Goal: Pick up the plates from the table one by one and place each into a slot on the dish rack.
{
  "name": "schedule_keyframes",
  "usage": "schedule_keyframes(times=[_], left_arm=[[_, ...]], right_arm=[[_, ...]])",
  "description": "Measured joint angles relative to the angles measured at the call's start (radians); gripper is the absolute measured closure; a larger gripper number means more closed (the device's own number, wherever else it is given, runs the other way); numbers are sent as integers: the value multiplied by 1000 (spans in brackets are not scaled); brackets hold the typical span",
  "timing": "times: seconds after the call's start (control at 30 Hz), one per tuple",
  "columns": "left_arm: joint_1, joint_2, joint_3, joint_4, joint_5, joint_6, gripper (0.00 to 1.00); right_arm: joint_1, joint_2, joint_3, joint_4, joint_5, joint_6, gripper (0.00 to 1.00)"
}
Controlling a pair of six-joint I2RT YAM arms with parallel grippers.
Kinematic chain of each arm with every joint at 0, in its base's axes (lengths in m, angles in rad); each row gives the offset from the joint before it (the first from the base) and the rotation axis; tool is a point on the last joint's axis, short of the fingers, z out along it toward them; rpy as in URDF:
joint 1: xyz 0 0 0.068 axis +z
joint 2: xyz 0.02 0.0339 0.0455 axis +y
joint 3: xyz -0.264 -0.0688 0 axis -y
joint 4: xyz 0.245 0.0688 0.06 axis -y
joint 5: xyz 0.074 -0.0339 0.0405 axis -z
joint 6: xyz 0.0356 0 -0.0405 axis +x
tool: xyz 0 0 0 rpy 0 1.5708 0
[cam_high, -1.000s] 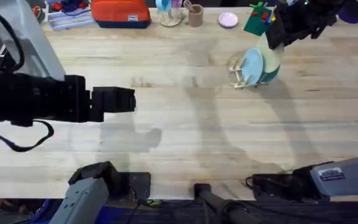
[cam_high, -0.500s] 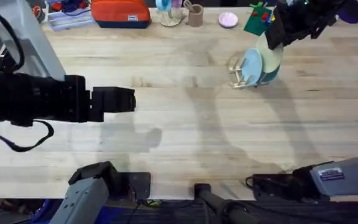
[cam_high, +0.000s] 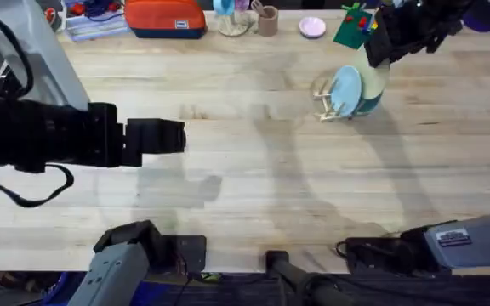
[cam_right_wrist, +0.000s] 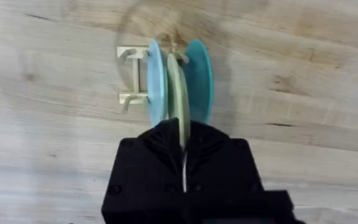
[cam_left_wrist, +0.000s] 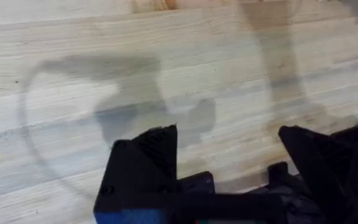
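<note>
The small wooden dish rack (cam_high: 324, 95) (cam_right_wrist: 131, 78) stands on the table (cam_high: 262, 170) at the back right. Two plates stand upright in it side by side: a light blue plate (cam_high: 344, 89) (cam_right_wrist: 156, 84) and a teal plate, with a pale creamy yellow plate (cam_high: 373, 76) (cam_right_wrist: 175, 93) still held between them at the middle slot. My right gripper (cam_high: 375, 56) (cam_right_wrist: 183, 129) is over the rack, shut on the yellow plate's top edge. My left gripper (cam_high: 167, 138) (cam_left_wrist: 229, 155) hovers over bare wood at the left, open and holding nothing.
Along the back edge sit an orange case (cam_high: 164, 17), a cup (cam_high: 267, 20), a small pink dish (cam_high: 312, 27) and a green item (cam_high: 353, 27). The wood between the arms is bare planks.
</note>
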Motion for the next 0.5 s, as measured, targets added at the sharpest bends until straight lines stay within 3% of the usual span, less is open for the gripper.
schedule_keyframes(times=[0.5], left_arm=[[0,0,0,0,0,0,7]], right_arm=[[-4,75,-2,2,0,0,970]])
